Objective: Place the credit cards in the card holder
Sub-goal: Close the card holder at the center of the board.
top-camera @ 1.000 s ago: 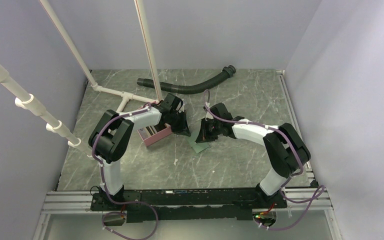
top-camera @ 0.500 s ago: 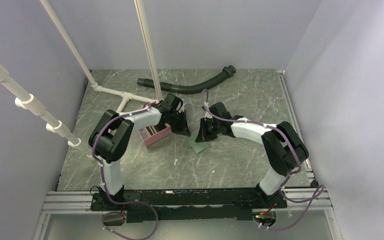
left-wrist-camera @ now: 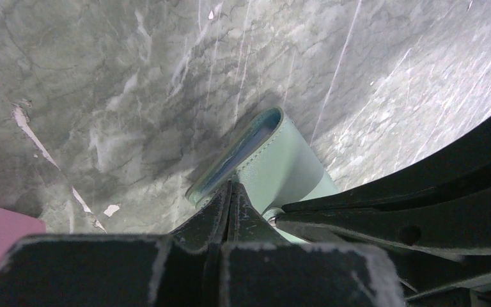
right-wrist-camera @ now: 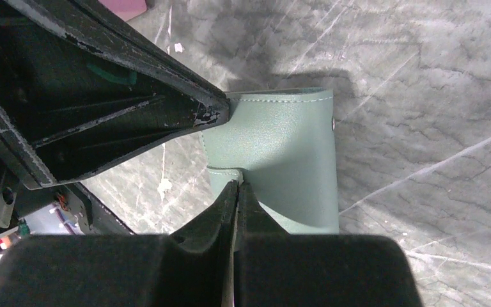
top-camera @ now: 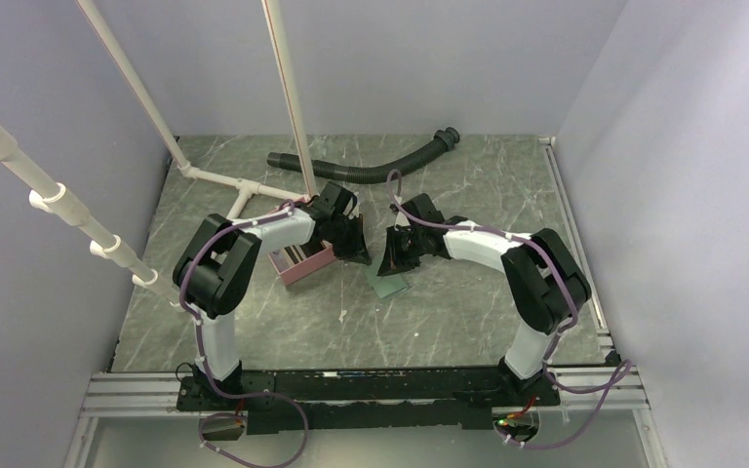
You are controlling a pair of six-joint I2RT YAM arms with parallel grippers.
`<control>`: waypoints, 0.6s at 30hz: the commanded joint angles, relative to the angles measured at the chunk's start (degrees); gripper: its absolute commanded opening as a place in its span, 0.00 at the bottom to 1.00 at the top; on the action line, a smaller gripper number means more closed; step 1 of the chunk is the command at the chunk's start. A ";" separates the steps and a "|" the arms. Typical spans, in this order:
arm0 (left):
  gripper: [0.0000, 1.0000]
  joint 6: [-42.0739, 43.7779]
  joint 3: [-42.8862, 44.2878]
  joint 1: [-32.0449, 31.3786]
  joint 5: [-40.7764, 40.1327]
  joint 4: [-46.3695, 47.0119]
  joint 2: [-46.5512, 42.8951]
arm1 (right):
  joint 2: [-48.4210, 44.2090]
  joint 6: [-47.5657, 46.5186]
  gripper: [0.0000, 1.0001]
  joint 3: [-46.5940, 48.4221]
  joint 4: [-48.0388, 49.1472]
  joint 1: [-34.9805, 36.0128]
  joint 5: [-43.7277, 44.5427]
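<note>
Left gripper [left-wrist-camera: 230, 190]: jaws pressed together, no gap visible. The tips sit right at the open edge of the pale blue-green, flat, stitched card holder [left-wrist-camera: 275, 160]. I cannot tell whether a thin lip of it is nipped between them.

Right gripper [right-wrist-camera: 237, 190]: jaws likewise closed tight. The tips are over the holder's face, close to a seam. I cannot tell whether they are pinching a layer or just pressing.

Top view: the two grippers nearly meet over the holder. It lies on the grey marbled table [top-camera: 449, 322], about 6 o'clock from the right gripper and about 4 o'clock from the left. The pink open-topped box [top-camera: 302, 261] is at 8 o'clock from the left gripper, apart from the holder.

Long axis: runs roughly 12 to 6 in the right wrist view. In the left wrist view the mouth faces about 10 o'clock, and a bluish inner layer shows in the slot. I cannot say whether that is lining or a card.

Credit cards: no loose card is visible in any view.

Judgement: both arms are at the holder, the left at the mouth and the right on the body. The next move depends on the mouth facing the left arm's side, so a card would have to enter from there, along the long axis.
</note>
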 commanded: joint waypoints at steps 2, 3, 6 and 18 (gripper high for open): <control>0.00 2.38 -1.76 -0.38 -2.98 -5.56 0.22 | 3.92 -1.40 0.00 -1.16 -1.52 -0.25 9.24; 0.00 2.47 -1.72 -0.41 -3.02 -5.70 0.12 | 4.12 -1.53 0.00 -1.56 -1.73 -0.31 9.62; 0.00 2.69 -1.82 -0.43 -3.24 -5.94 -0.19 | 4.74 -1.99 0.00 -3.39 -1.25 -0.32 10.03; 0.00 3.18 -2.21 -0.39 -3.48 -6.35 -0.88 | -0.94 -1.26 0.00 -19.96 11.24 0.69 14.14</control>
